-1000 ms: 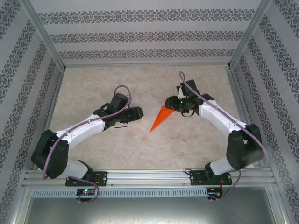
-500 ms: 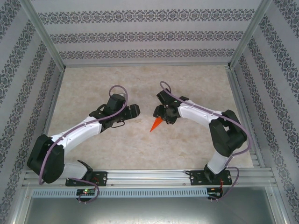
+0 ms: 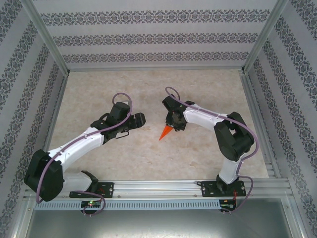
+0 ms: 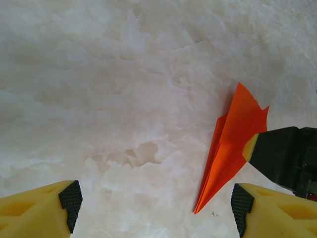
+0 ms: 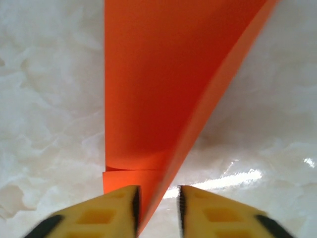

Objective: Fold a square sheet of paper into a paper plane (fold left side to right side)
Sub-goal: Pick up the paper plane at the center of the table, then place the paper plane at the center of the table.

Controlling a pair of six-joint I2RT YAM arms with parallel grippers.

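Pale marbled tabletop [image 3: 124, 158] is carrying the paper plane [image 4: 229, 144] near its middle, an orange dart lying with its nose pointing toward the arm bases and one thin flap lifting off the surface. It is looking feather-light, limp and quick to crumple or skid on the glossy top, so the layered tail end beside the centre crease is seeming the safest place to pinch. Around that tail edge the right gripper [image 5: 158, 191] is drawing its jaws almost together with a sliver of gap showing, so I cannot tell whether they are truly clamping, while the left gripper [image 4: 154, 198] is hovering near the nose, jaws spread wide and holding nothing.
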